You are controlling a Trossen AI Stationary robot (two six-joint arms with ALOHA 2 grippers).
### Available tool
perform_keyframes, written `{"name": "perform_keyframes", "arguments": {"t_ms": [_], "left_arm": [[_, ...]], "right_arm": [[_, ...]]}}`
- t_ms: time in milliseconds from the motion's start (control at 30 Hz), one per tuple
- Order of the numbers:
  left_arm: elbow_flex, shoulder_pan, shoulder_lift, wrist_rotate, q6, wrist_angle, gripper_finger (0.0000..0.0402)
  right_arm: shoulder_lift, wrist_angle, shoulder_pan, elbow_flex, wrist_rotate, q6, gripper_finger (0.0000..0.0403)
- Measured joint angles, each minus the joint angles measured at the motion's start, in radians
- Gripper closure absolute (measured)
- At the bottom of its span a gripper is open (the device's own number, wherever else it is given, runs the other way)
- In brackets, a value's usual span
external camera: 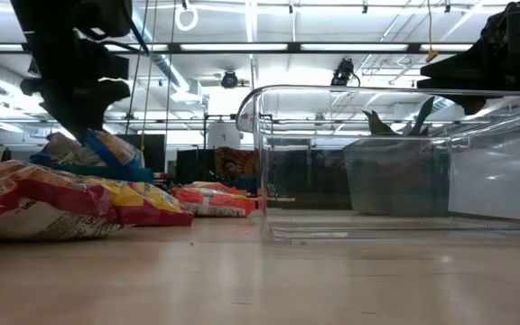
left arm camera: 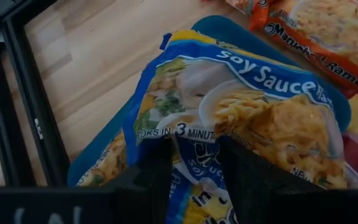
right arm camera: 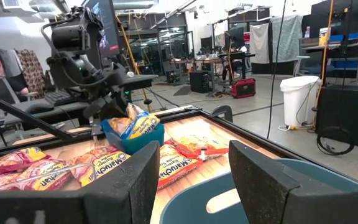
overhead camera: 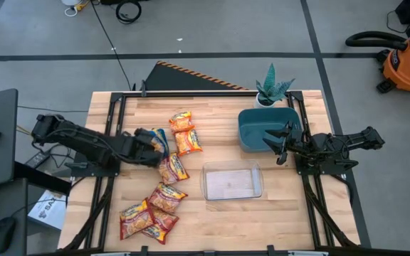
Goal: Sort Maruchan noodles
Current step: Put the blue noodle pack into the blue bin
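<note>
Several Maruchan noodle packets lie flat on the left half of the wooden table: orange-trimmed ones (overhead camera: 188, 142) toward the far edge, red-trimmed ones (overhead camera: 166, 197) toward the near edge. My left gripper (overhead camera: 148, 144) (left arm camera: 194, 146) is shut on a blue-trimmed soy sauce packet (left arm camera: 241, 93) (overhead camera: 160, 139) beside the pile. My right gripper (overhead camera: 280, 144) (right arm camera: 191, 180) is open and hovers over the blue bin (overhead camera: 258, 128), touching nothing. The held packet also shows in the right wrist view as a curled blue packet (right arm camera: 132, 132). My left gripper pinches the blue soy sauce packet between its two fingers (left arm camera: 157, 168) at one edge (left arm camera: 194, 155). The fingers come from above, slanting from the table's left. The packet curls around the hold and sits in a small blue-green bowl, beside the other packets.
A clear plastic tub (overhead camera: 231, 181) stands at the table's middle, near side, and the blue bin is behind it to the right. A potted plant (overhead camera: 272, 89) stands at the far edge. Bare wood lies between the packets and the tubs.
</note>
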Motion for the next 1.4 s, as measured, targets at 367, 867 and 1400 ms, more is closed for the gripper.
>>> {"name": "perform_keyframes", "arguments": {"t_ms": [367, 867, 1400], "left_arm": [[0.207, 0.029, -0.002, 0.067, 0.052, -0.226, 0.026], [0.065, 0.062, -0.002, 0.018, -0.035, -0.128, 0.026], [0.112, 0.115, -0.008, -0.029, 0.177, -0.06, 0.026]], "right_arm": [[0.0, 0.0, 0.0, 0.0, 0.0, 0.0, 0.0204], [0.0, 0.0, 0.0, 0.0, 0.0, 0.0, 0.0204], [0.0, 0.0, 0.0, 0.0, 0.0, 0.0, 0.0204]]}}
